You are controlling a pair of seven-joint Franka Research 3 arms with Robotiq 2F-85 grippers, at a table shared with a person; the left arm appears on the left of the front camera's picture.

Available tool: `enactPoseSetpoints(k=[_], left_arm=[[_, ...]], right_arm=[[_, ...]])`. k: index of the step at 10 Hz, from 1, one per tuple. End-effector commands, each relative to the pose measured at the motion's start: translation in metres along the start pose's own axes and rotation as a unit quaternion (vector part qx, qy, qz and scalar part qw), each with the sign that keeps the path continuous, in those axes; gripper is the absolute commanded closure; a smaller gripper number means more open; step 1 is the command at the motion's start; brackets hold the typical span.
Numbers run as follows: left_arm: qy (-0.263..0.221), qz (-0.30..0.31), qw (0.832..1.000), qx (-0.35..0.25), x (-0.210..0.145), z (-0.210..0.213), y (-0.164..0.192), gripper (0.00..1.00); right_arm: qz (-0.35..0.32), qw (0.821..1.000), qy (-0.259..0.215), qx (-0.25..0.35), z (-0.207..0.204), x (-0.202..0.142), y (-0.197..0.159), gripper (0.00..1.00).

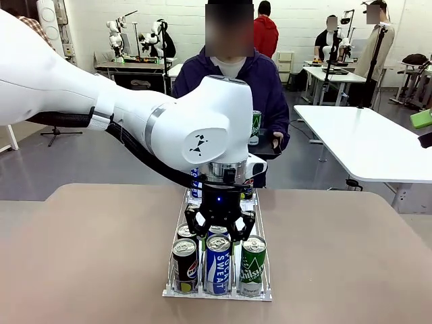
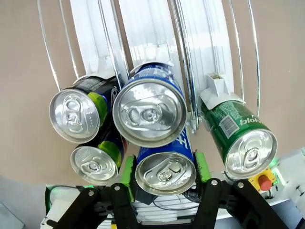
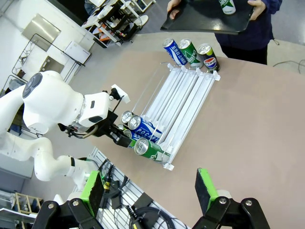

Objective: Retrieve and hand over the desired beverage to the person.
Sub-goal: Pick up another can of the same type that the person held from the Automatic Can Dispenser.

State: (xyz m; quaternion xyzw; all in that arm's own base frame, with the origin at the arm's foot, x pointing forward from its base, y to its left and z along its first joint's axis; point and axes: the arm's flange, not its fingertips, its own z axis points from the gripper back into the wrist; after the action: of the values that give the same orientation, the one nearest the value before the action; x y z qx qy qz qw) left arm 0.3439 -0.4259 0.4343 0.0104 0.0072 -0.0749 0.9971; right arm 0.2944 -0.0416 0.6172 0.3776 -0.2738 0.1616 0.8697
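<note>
Brown tabletop fills the front view, a clear can rack (image 1: 217,294) at six o'clock. At its near end the left gripper (image 1: 219,227) is clamped on a blue can (image 2: 165,172), second in the middle lane, another blue can (image 1: 217,264) ahead. Neighbouring cans crowd it; lifting askew could topple them. The right gripper (image 3: 150,191) hangs with jaws spread, empty. At twelve o'clock the person (image 1: 233,81) waits holding a black tray (image 3: 208,19).

My glossy white rounded arm (image 1: 135,115) carries a black ribbed cable, a small black logo, a blue light, apparently, above my black green-padded gripper (image 2: 164,174).
</note>
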Motion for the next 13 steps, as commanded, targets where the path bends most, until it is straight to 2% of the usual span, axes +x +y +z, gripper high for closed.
enactPoseSetpoints(k=[1,3,7,10,13], left_arm=[[0.005,-0.01,1.0,0.005,-0.015,0.039,0.004,1.0],[0.018,-0.005,1.0,0.005,-0.025,0.088,0.005,1.0],[-0.004,-0.016,1.0,0.016,-0.051,0.181,-0.005,1.0],[-0.021,-0.013,1.0,0.009,-0.045,0.22,-0.005,1.0],[-0.028,-0.038,0.999,-0.002,-0.038,0.232,0.016,1.0]], right_arm=[[0.002,1.0,0.001,-0.006,-0.001,-0.001,-0.001,0.0],[0.002,1.0,0.001,-0.006,-0.001,-0.001,-0.001,0.0],[0.002,1.0,0.001,-0.006,-0.001,-0.001,-0.001,0.0],[0.002,1.0,0.001,-0.006,-0.001,-0.001,-0.001,0.0],[0.002,1.0,0.001,-0.006,-0.001,-0.001,-0.001,0.0]])
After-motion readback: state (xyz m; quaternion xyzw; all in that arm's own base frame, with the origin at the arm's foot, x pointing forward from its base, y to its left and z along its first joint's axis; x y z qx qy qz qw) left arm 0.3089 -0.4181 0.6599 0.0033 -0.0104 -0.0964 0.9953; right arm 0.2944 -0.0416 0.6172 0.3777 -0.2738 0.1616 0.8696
